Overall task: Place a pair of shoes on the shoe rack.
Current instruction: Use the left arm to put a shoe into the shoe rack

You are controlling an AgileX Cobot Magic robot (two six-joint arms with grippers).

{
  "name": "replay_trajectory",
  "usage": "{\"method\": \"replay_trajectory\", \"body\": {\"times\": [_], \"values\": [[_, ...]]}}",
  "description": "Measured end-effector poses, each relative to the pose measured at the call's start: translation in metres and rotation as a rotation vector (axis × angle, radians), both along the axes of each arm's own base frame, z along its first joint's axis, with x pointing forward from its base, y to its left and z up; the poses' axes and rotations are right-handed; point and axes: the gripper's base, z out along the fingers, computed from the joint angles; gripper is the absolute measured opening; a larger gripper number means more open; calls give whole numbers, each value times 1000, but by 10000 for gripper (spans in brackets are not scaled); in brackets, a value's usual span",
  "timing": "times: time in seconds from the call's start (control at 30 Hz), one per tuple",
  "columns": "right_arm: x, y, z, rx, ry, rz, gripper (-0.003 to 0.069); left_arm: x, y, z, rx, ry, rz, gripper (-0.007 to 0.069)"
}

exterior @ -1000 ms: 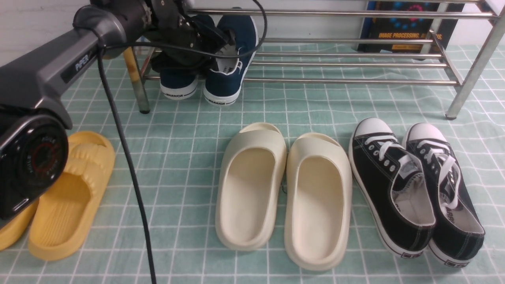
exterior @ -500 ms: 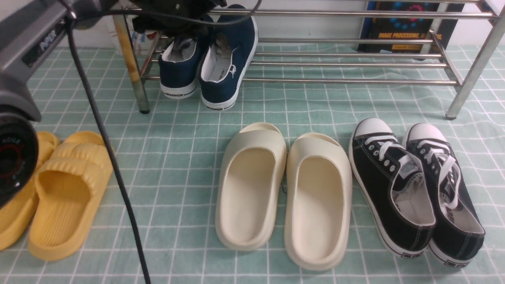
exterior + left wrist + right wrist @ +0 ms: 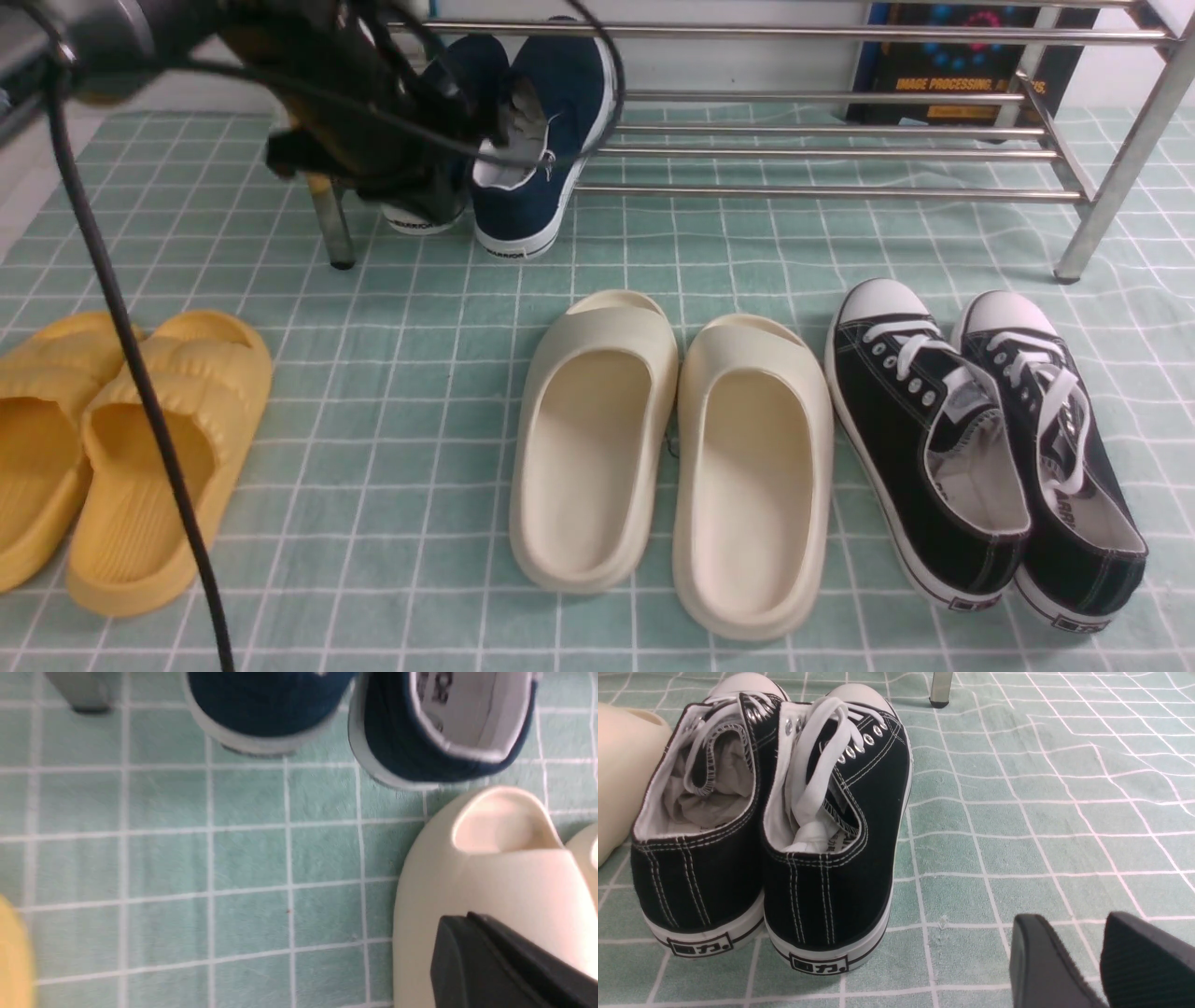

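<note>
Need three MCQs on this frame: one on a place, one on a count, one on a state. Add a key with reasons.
1. Where is the pair of navy shoes?
A) lower shelf of the shoe rack, left end
B) top bar, right end
C) off the rack

2. How many pairs lie on the cloth in front of the rack?
A) one
B) two
C) three

3. How do the black sneakers stand?
A) on their sides
B) upright on their soles, laced
C) stacked

Key:
1 A: their heels overhang the lower bars beside the left leg.
2 C: yellow slides, cream slides, black sneakers.
3 B: both sit flat, side by side.
</note>
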Motion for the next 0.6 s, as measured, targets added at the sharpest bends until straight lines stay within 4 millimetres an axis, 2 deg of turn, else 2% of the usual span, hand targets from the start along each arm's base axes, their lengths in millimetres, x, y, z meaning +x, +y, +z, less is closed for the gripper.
{"method": "replay_trajectory", "body": {"times": [0.1,0.27,0.47,0.6], "values": [[0,0,0,0,0,0,239,11,-4,-28,-45,-24,28,-13],[0,0,0,0,0,0,239,31,-8,-43,-78,-102,70,-13],[0,0,0,0,0,0,239,48,-14,-39,-81,-76,41,-13],[0,0,0,0,0,0,239,58,-20,-24,-107,-101,27,-13]]}}
